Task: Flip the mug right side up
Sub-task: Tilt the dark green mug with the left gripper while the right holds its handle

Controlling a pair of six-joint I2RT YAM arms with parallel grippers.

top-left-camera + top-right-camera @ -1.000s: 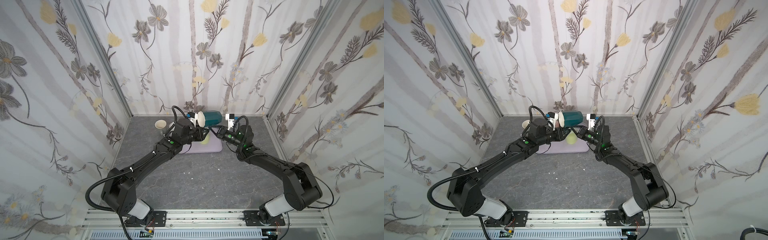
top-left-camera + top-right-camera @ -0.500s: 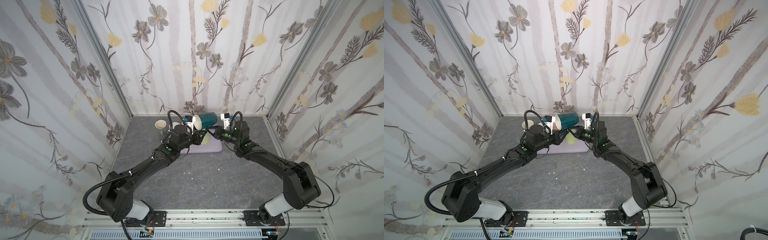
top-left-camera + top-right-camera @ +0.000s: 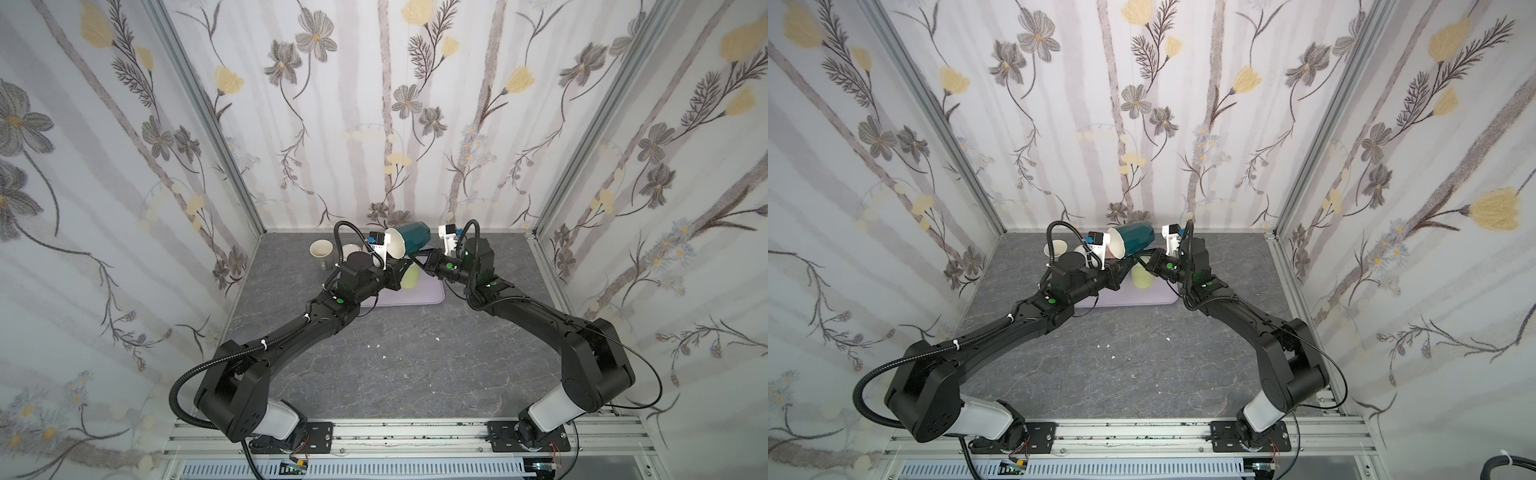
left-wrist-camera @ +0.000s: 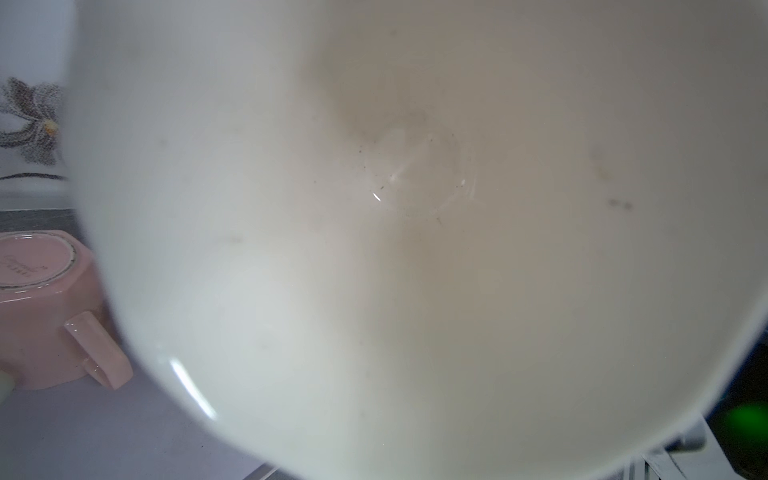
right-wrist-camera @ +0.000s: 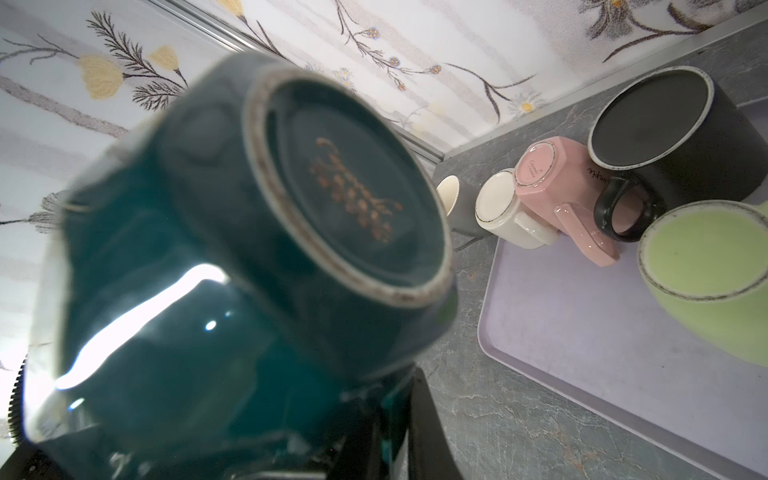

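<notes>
Just above centre in both top views, the teal mug (image 3: 413, 240) hangs in the air on its side above the lavender tray (image 3: 419, 296), white mouth facing frame left and base toward the right arm. Right end effector (image 3: 420, 258) is pinching it from underneath, and the right wrist view looks straight at the mug's underside. Left end effector (image 3: 404, 266) is pressed together right at the lower rim; whether the rim sits between its fingers, can't tell. Left wrist view is nearly all white interior, with a pink mug (image 4: 45, 307) upside down at the frame's left edge.
</notes>
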